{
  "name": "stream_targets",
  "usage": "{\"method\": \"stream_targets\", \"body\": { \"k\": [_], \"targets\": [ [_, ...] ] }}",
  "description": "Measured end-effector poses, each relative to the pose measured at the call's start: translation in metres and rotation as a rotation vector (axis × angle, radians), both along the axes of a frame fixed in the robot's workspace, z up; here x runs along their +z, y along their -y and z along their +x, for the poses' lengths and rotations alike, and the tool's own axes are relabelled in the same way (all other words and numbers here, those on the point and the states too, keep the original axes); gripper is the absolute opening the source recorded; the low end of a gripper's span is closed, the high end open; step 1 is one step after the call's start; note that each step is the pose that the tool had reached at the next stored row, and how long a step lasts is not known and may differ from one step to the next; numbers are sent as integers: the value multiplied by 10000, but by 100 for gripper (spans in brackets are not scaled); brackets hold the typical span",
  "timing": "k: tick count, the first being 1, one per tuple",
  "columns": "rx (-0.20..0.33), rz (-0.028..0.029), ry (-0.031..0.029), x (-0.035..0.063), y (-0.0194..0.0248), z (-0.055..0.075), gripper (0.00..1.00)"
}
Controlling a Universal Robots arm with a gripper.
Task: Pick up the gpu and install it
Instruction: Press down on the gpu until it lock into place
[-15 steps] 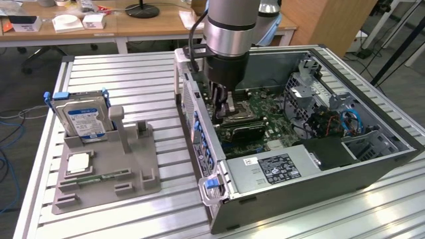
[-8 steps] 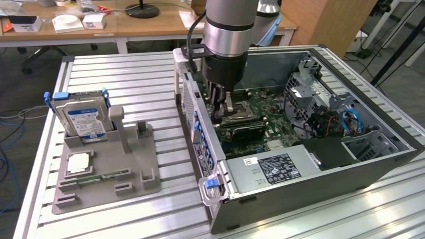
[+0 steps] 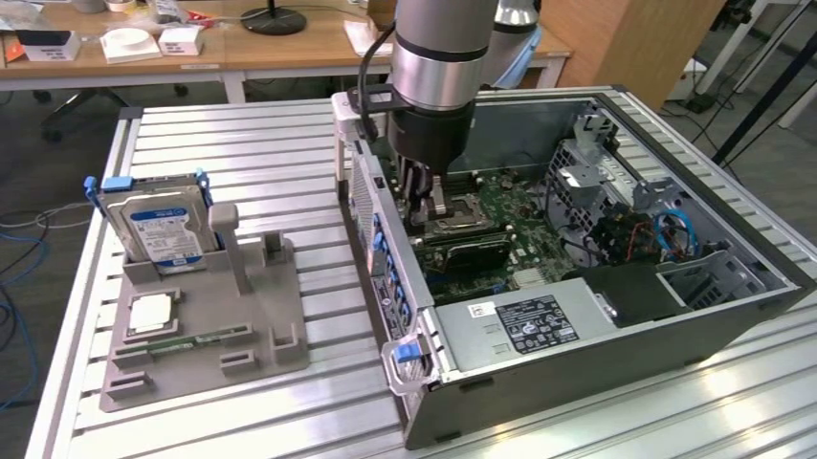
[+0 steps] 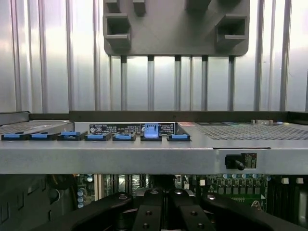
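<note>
Reaching down inside the open computer case [image 3: 715, 316], the gripper [image 3: 428, 196] stands with jaws closed, hemmed by the case's rear wall [image 4: 144, 159]. Below it, the gpu [image 3: 466, 251] lies on the motherboard [image 3: 518, 215]; whether the fingers clasp it stays hidden.

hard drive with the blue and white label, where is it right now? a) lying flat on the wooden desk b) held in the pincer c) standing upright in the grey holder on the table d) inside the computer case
c: the hard drive stands upright in the grey holder on the slatted table, at the exterior view's left of the open computer case, apart from it.
</note>
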State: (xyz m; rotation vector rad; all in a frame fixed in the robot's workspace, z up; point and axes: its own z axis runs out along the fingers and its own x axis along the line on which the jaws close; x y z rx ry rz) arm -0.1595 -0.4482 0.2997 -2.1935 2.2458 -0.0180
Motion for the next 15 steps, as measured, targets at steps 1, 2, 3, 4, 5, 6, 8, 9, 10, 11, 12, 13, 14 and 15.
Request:
{"method": "stream_targets", "body": {
  "k": [1, 2, 3, 4, 5, 6, 8, 9, 10, 11, 12, 13, 14, 15],
  "targets": [
    [1, 1, -2, 0, 1, 0, 11],
    [1, 0, -4, 0, 2, -1, 11],
    [1, 0, -6, 0, 2, -2, 11],
    [1, 0, -10, -1, 3, -3, 11],
    [0, 0, -21, -1, 4, -4, 11],
    [0, 0, -28, -2, 5, -4, 11],
    [0, 0, -29, -3, 10, -5, 11],
    [1, 0, -29, -3, 12, -5, 11],
    [1, 0, -30, -3, 13, -6, 11],
    [1, 0, -30, -3, 15, -7, 11],
    [1, 0, -29, -3, 17, -9, 11],
    [2, 0, -30, -3, 19, -11, 11],
    [3, 0, -31, -4, 22, -12, 11],
    [1, -1, -30, -4, 23, -14, 11]
  ]
}}
